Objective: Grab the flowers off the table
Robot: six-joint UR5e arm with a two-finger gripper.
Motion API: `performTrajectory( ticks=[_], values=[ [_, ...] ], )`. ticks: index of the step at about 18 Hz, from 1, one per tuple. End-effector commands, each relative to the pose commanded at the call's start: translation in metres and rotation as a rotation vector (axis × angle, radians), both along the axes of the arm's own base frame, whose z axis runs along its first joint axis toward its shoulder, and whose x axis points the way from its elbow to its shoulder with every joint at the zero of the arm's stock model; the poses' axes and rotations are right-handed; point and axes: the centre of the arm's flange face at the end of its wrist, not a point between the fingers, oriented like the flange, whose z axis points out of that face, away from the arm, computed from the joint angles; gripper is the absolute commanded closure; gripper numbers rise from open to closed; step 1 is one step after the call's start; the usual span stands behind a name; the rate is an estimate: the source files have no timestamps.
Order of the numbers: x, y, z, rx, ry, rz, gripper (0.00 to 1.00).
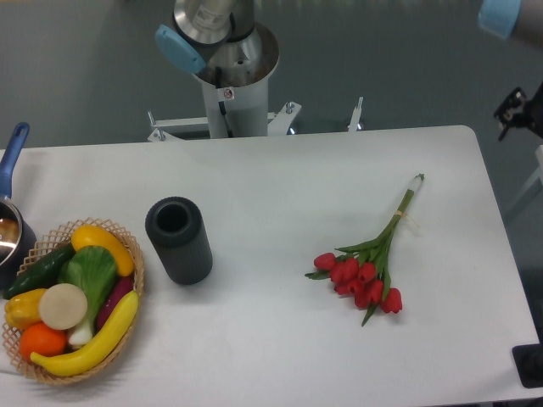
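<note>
One bunch of flowers (366, 273) is seen lying flat on the right half of the table (280, 339), red heads toward the near edge and pale stem ends angled up toward the far right. Nothing is touching it. A dark cylinder (179, 240) is stood upright left of centre, well apart from the flowers. A wicker basket (136, 280) of produce is placed at the near left corner, with a blue-handled pot (10, 216) just behind it. The arm's base (227, 64) is mounted beyond the far edge. The gripper is not shown, so its opening cannot be told.
</note>
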Motion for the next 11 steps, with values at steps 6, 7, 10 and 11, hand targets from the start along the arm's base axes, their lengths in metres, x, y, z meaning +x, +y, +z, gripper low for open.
performTrajectory(
  ticks=[6,7,10,11],
  values=[
    [-0.002,-0.007,0.0,0.008,-0.001,0.01,0.0],
    [0.0,-0.006,-0.002,0.002,-0.005,0.009,0.0],
    [0.005,-0.013,-0.016,-0.014,-0.033,0.02,0.0],
    [0.006,-0.024,-0.019,-0.015,-0.041,0.035,0.0]
  ],
)
